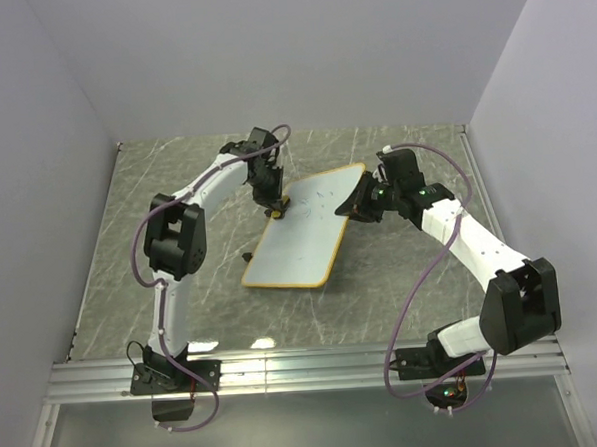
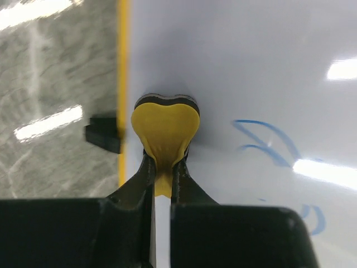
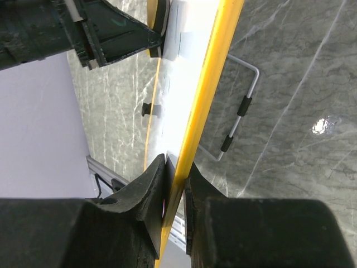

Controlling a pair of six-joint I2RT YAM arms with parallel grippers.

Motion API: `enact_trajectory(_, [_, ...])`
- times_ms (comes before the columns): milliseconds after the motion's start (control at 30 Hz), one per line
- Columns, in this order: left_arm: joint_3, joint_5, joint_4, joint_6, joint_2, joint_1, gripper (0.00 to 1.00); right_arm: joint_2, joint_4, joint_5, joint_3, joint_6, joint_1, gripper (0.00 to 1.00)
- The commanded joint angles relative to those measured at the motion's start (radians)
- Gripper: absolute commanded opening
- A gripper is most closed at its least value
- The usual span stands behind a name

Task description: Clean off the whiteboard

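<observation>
Jaws grip eraser (image 2: 165, 125) and whiteboard (image 1: 304, 233) edge; blue scribbles (image 2: 268, 137) partly cut off.

Whiteboard: one whiteboard (image 1: 304, 228), the landmark for the rest.
Eraser: one yellow eraser (image 2: 165, 125), on the whiteboard near its left edge.
Arms: two, the left arm (image 1: 174, 240) and right arm (image 1: 480, 254), one on each side of the whiteboard.
Grippers: two, the left gripper (image 2: 165, 164) over the whiteboard and the right gripper (image 3: 175, 167) at its right edge.
Clips: two black clips (image 2: 105, 134) in view, on the whiteboard's left edge.
Blue strokes: at least three curved blue strokes (image 2: 262, 125) on the whiteboard; exact count unclear.
Wire stand: one wire stand (image 3: 252, 86), beside the whiteboard's right edge.
Sleeves: two black sleeves (image 3: 244, 106), on that wire.
</observation>
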Motion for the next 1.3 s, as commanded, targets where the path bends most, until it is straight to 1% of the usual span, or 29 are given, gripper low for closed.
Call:
enact_trajectory(0, [0.094, 0.123, -0.006, 0.021, -0.005, -0.106, 0.00, 0.038, -0.063, -0.012, 0.000, -0.157, 0.024, 0.00])
enact_trajectory(67, [0.139, 0.152, -0.005, 0.021, -0.014, -0.139, 0.00, 0.041, -0.060, -0.015, 0.000, -0.155, 0.026, 0.00])
enact_trajectory(100, [0.152, 0.196, 0.004, 0.017, -0.025, -0.169, 0.00, 0.046, -0.058, -0.017, 0.000, -0.154, 0.024, 0.00])
enact_trajectory(167, [0.172, 0.235, 0.014, 0.004, -0.034, -0.197, 0.00, 0.049, -0.058, -0.019, 0.001, -0.153, 0.024, 0.00])
enact_trajectory(200, [0.169, 0.284, 0.037, -0.014, -0.040, -0.217, 0.00, 0.052, -0.058, -0.019, 0.001, -0.157, 0.026, 0.00])
enact_trajectory(333, [0.109, 0.318, 0.088, -0.059, -0.082, -0.240, 0.00, 0.057, -0.063, -0.015, 0.009, -0.157, 0.026, 0.00])
enact_trajectory(400, [0.075, 0.318, 0.097, -0.053, -0.086, -0.240, 0.00, 0.060, -0.064, -0.015, 0.010, -0.158, 0.024, 0.00])
enact_trajectory(500, [0.068, 0.292, 0.084, -0.022, -0.068, -0.235, 0.00, 0.066, -0.070, -0.017, 0.020, -0.158, 0.026, 0.00])
enact_trajectory(633, [0.045, 0.269, 0.085, -0.014, -0.034, -0.193, 0.00, 0.064, -0.086, -0.009, 0.032, -0.161, 0.024, 0.00])
enact_trajectory(733, [-0.007, 0.253, 0.103, -0.036, 0.002, -0.113, 0.00, 0.063, -0.096, -0.005, 0.041, -0.163, 0.023, 0.00])
enact_trajectory(767, [-0.027, 0.243, 0.105, -0.039, 0.012, -0.070, 0.00, 0.063, -0.099, -0.003, 0.043, -0.163, 0.024, 0.00])
enact_trajectory(867, [-0.055, 0.212, 0.114, -0.025, 0.045, -0.013, 0.00, 0.061, -0.106, 0.000, 0.043, -0.161, 0.026, 0.00])
enact_trajectory(933, [-0.041, 0.203, 0.113, -0.013, 0.076, -0.004, 0.00, 0.061, -0.104, 0.000, 0.041, -0.160, 0.026, 0.00])
enact_trajectory(1067, [0.023, 0.203, 0.088, 0.015, 0.105, -0.027, 0.00, 0.067, -0.103, 0.001, 0.046, -0.155, 0.024, 0.00])
enact_trajectory(1133, [0.054, 0.242, 0.091, 0.029, 0.087, -0.048, 0.00, 0.075, -0.104, 0.001, 0.050, -0.154, 0.026, 0.00])
enact_trajectory(1233, [0.092, 0.272, 0.105, 0.052, 0.041, -0.106, 0.00, 0.084, -0.099, 0.000, 0.053, -0.150, 0.026, 0.00])
enact_trajectory(1267, [0.104, 0.272, 0.102, 0.056, 0.024, -0.147, 0.00, 0.090, -0.099, 0.000, 0.053, -0.149, 0.026, 0.00])
